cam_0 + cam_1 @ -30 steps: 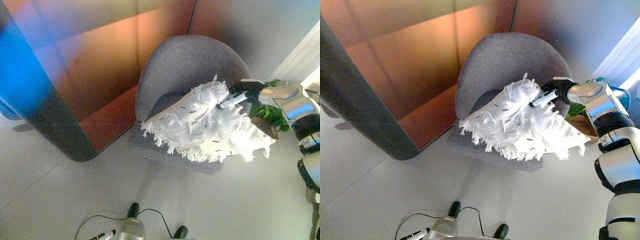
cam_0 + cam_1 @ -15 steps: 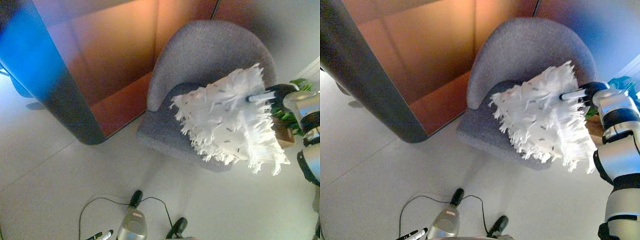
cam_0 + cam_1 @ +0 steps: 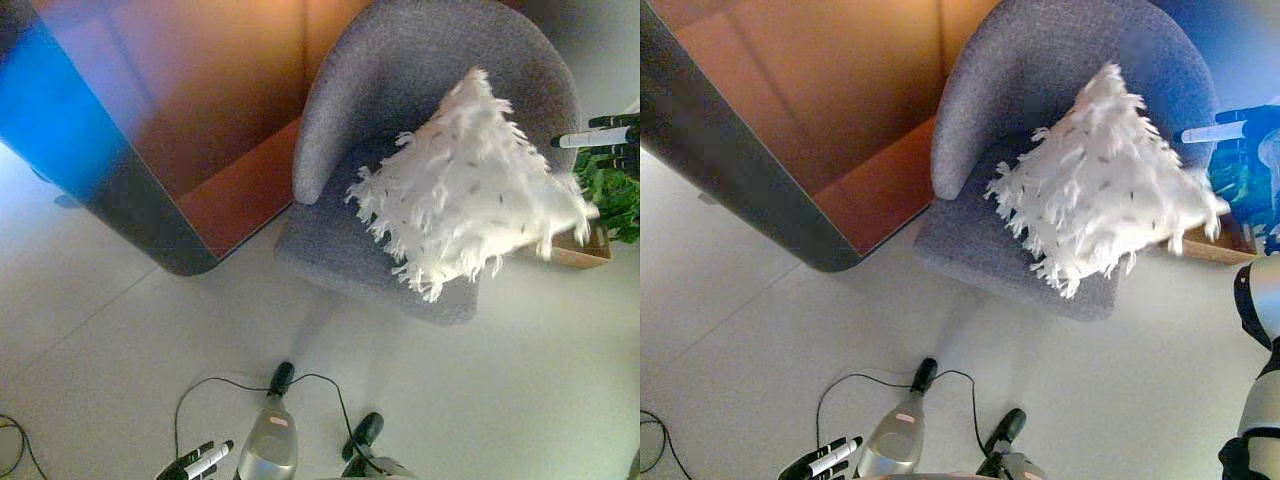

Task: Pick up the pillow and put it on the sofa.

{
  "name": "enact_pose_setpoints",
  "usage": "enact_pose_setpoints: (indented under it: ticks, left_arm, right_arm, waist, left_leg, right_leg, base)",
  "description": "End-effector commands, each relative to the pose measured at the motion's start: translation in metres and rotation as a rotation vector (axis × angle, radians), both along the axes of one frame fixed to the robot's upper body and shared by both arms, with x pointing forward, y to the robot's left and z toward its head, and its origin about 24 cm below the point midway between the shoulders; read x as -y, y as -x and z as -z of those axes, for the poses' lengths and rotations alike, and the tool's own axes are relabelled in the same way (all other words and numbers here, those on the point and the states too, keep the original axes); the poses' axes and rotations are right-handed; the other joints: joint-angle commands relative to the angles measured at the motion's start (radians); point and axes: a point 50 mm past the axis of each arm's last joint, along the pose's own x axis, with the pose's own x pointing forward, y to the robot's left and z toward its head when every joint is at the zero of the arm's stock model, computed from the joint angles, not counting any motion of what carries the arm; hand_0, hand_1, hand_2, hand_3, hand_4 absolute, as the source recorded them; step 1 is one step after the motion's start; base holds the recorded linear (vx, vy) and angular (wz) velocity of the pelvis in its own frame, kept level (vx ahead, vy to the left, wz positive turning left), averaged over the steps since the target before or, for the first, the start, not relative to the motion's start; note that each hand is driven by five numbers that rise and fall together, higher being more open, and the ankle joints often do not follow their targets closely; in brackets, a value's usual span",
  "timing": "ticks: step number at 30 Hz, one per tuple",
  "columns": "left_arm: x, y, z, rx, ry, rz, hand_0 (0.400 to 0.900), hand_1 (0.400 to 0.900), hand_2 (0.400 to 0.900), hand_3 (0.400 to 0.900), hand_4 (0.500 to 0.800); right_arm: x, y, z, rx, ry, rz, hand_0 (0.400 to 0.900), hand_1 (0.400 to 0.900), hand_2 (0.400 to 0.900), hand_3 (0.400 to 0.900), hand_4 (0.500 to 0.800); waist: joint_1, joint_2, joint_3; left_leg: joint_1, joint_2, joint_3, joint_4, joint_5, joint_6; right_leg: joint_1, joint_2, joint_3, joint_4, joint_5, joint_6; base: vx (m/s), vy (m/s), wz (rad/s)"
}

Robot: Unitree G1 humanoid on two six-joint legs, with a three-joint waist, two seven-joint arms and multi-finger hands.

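We are seeing our right hand cut off at the right edge, fingers stretched out straight and holding nothing. Just left of it, apart from the fingertips, the white fringed pillow is lying on the seat of the grey sofa. Our left hand is showing at the bottom edge, fingers extended and empty; the right eye view is showing more of it.
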Motion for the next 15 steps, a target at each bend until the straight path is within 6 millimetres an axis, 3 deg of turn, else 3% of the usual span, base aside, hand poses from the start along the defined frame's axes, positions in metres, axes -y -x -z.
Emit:
enact_pose_setpoints:
  ticks: [1,10,13,15]
  left_arm:
    - [-0.018,0.027,-0.004,-0.065,-0.03,-0.009,0.9,0.9,0.9,0.9,0.8]
    - [-0.021,0.029,-0.005,-0.058,-0.026,0.002,0.9,0.9,0.9,0.9,0.8]
    - [-0.02,0.029,-0.005,-0.059,-0.022,-0.005,0.9,0.9,0.9,0.9,0.8]
    - [-0.016,0.027,-0.003,-0.057,-0.013,-0.007,0.9,0.9,0.9,0.9,0.8]
  right_arm:
    - [0.013,0.024,-0.071,0.147,0.2,0.037,0.9,0.9,0.9,0.9,0.8]
    - [0.018,0.024,-0.054,0.116,0.164,-0.024,0.9,0.9,0.9,0.9,0.8]
    - [0.019,0.019,-0.028,0.116,0.095,-0.081,0.9,0.9,0.9,0.9,0.8]
    - [0.021,0.017,0.001,0.102,0.048,-0.112,0.9,0.9,0.9,0.9,0.8]
  waist:
    - [-0.004,-0.016,-0.033]
    - [-0.019,-0.016,-0.048]
    - [-0.039,-0.015,-0.069]
    - [-0.055,-0.008,-0.086]
  left_leg:
    - [0.012,-0.028,0.053,-0.009,-0.084,0.005]
    - [0.018,-0.025,0.067,-0.009,-0.087,0.002]
    - [0.032,-0.027,0.076,-0.009,-0.088,0.004]
    - [0.05,-0.027,0.084,-0.009,-0.093,0.006]
  right_leg:
    - [0.054,0.016,0.009,0.0,-0.058,0.044]
    - [0.053,0.016,0.019,0.0,-0.061,0.044]
    - [0.061,0.013,0.022,0.0,-0.06,0.046]
    - [0.073,0.01,0.026,0.0,-0.062,0.047]
  base:
    - [0.0,0.0,0.0]
    - [0.0,-0.005,-0.02]
    - [0.0,0.01,-0.1]
    - [0.03,0.022,-0.12]
